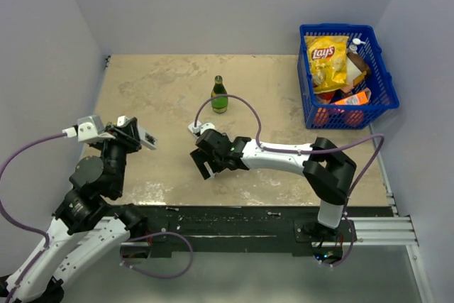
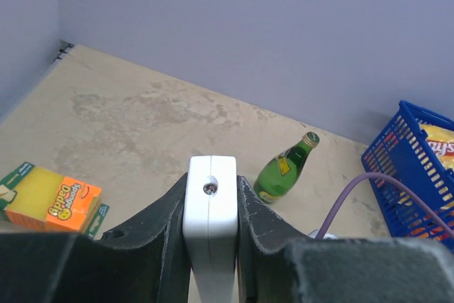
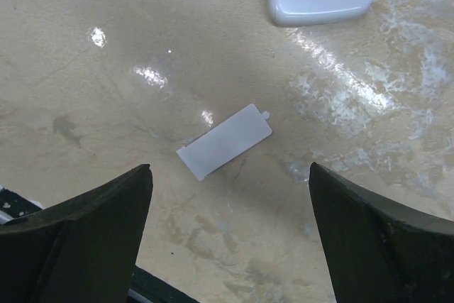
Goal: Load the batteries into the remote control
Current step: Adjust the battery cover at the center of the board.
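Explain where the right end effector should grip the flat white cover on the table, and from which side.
Probably grip the cover by its two long edges, coming straight down with the right end effector turned so its open jaws span the narrow width. It lies flat and slanted; its end tab looks too small to hold.

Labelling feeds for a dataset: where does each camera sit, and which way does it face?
Top external: above and behind the bases, looking down on the table; both arms show.
Left wrist: looks across the table to the far wall; left gripper clamps a white bar.
Right wrist: looks down at a white cover; open right gripper shows.
Shared: green bottle, top and left wrist.
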